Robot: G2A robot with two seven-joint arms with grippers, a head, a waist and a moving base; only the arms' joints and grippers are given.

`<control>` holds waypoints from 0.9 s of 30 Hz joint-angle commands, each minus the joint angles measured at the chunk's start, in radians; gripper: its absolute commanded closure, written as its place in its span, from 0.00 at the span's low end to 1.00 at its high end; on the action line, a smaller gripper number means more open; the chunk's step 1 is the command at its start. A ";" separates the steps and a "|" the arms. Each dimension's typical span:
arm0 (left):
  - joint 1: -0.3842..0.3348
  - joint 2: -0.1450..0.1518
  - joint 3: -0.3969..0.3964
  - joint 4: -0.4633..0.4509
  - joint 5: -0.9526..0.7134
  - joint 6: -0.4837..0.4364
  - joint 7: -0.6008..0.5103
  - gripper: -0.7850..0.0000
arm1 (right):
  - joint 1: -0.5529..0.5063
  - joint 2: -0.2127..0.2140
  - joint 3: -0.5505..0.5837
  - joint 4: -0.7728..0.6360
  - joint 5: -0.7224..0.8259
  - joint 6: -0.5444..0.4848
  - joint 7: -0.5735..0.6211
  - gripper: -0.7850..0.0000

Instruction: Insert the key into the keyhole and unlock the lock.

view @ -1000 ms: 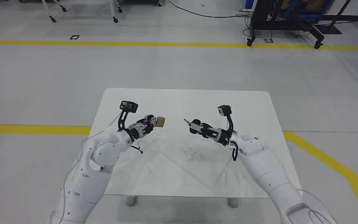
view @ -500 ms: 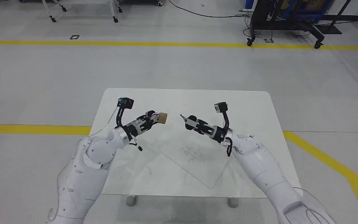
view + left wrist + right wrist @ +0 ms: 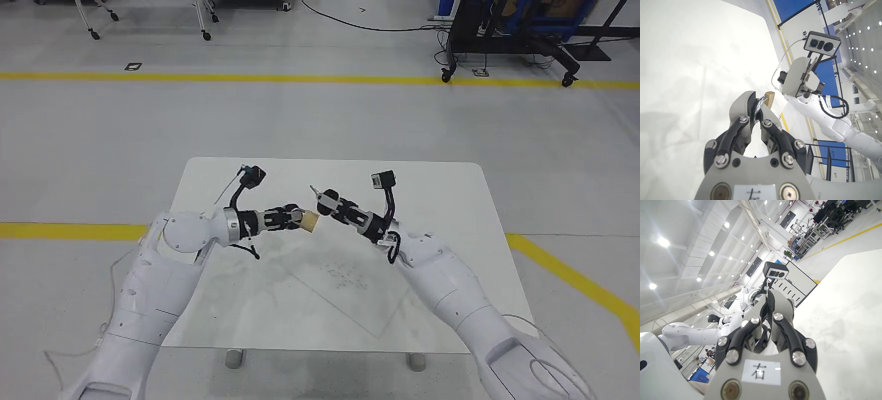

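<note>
white table with rounded corners, on a pale grey floor. faint dark scribble marks near the middle of the tabletop. behind the table, a long yellow line across the floor; a second yellow line passing under the table. at the far right, a dark wheeled cart, with a black cable on the floor beside it. at the far left, wheeled stand legs and a small dark floor plate. in the wrist views, blue panels, a white cabinet, round ceiling lights.

a white table with rounded corners, faint dark marks near its middle.
</note>
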 commanded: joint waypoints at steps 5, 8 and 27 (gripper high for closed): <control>-0.004 0.004 -0.010 0.013 -0.029 -0.025 0.007 1.00 | 0.051 -0.017 -0.013 0.079 -0.005 -0.012 -0.015 1.00; -0.001 0.005 -0.010 0.011 -0.031 -0.019 0.023 1.00 | 0.069 -0.027 -0.029 0.103 -0.010 -0.005 -0.002 1.00; 0.009 0.014 -0.019 -0.013 0.074 0.035 0.214 1.00 | 0.085 -0.054 -0.058 0.133 0.074 -0.035 0.125 1.00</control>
